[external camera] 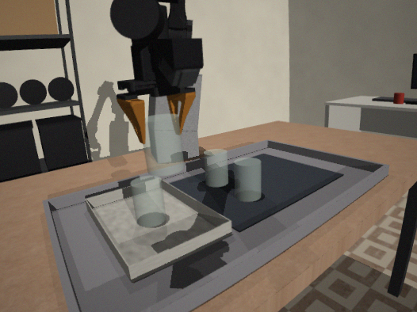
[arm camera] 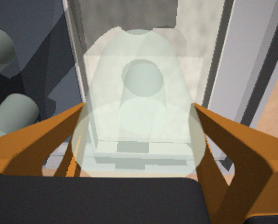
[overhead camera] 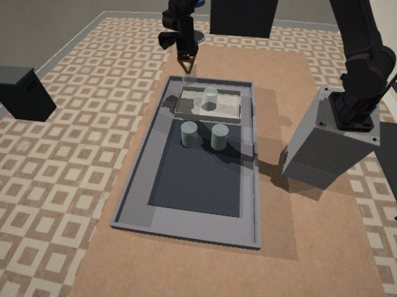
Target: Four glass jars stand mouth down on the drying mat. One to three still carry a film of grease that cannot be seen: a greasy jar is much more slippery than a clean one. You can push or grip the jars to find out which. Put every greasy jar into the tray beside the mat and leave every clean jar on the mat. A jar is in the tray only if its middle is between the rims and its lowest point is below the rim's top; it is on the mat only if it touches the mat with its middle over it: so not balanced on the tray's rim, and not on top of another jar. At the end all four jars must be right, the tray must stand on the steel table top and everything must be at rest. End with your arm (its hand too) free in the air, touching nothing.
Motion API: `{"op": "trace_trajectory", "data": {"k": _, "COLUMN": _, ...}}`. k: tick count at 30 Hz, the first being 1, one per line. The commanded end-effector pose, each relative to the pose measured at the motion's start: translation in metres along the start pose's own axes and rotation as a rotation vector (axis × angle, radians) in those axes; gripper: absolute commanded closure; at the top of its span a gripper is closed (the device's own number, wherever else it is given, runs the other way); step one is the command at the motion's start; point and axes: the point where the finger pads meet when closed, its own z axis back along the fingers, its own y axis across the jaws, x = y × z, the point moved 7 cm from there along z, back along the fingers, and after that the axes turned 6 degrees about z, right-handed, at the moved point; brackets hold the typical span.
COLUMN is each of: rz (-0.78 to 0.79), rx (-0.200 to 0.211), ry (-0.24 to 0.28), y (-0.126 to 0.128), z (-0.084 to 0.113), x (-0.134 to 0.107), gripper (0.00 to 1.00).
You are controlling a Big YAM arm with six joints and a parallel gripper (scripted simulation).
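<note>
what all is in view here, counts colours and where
jars: 4, pale glass; one in the tray, two on the mat, one held in the air above the tray's far end
tray: 1, light grey, on the steel top beside the mat
mat: 1, dark, on the steel top
steel top: 1, grey, rimmed, on the wooden table
table: 1, brown wood
shelf rack: 1, dark, by the wall, with black balls and boxes
red can: 1, on a far white desk
pedestal: 1, grey, under the arm
arm: 1, black
fingers: 2, orange, shut on the held jar
</note>
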Motion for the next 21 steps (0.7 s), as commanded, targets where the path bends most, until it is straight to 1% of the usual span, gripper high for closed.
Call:
{"op": "trace_trajectory", "data": {"k": 1, "rz": 0.004, "rx": -0.042, "ry": -0.051, "y": -0.019, "z": 0.014, "x": 0.014, "gripper": 1.00}}
{"op": "trace_trajectory", "data": {"k": 4, "rz": 0.004, "rx": -0.042, "ry": -0.051, "y": -0.019, "z": 0.012, "x": 0.014, "gripper": 1.00}}
{"op": "trace_trajectory", "data": {"k": 19, "rz": 0.004, "rx": -0.042, "ry": -0.051, "y": -0.021, "z": -0.028, "x": 0.016, "gripper": 1.00}}
{"op": "trace_trajectory", "data": {"k": 21, "rz": 0.004, "rx": -0.042, "ry": -0.051, "y": -0.021, "z": -0.028, "x": 0.016, "gripper": 1.00}}
